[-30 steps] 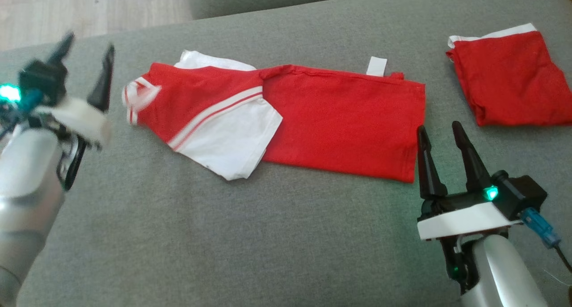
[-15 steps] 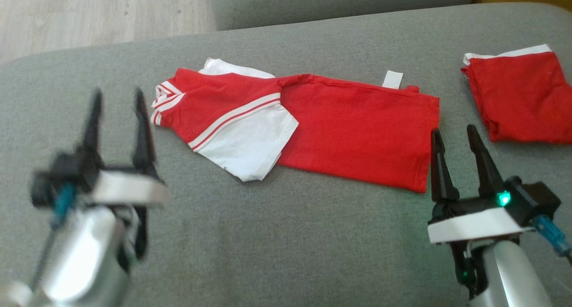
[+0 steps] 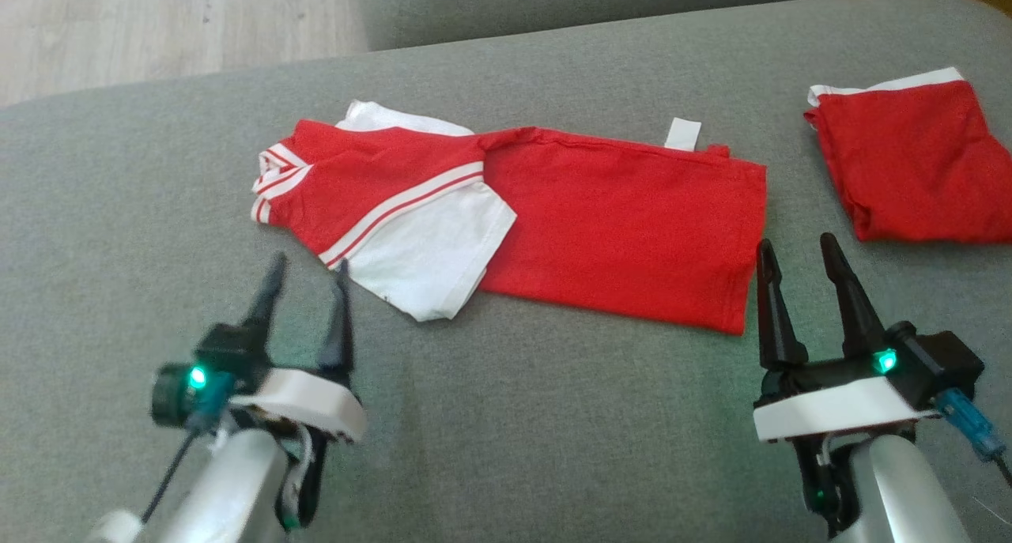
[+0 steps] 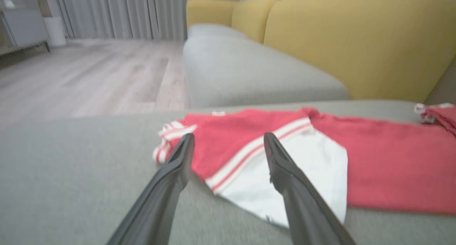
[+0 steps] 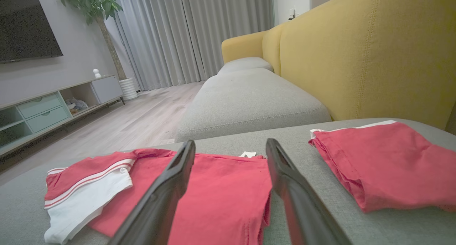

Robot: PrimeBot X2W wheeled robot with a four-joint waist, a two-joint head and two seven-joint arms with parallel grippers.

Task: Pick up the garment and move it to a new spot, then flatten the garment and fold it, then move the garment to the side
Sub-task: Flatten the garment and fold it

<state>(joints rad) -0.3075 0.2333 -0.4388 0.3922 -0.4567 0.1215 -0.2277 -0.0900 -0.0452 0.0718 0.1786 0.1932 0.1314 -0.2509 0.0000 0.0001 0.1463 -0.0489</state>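
Left gripper (image 3: pixel 309 266): fingers spread, holding nothing, poised just short of the shirt (image 3: pixel 624 219), nearest its white sleeve (image 3: pixel 431 250). Right gripper (image 3: pixel 794 244): likewise spread and empty, set beside the shirt's near right corner, close to the hem. The red-and-white shirt lies folded into a long band across the middle of the grey sofa cushion (image 3: pixel 506 432), striped collar end toward the left. A second folded red garment (image 3: pixel 917 164) lies apart at the far right. Wooden floor (image 3: pixel 158 29) shows beyond the cushion's far left edge.
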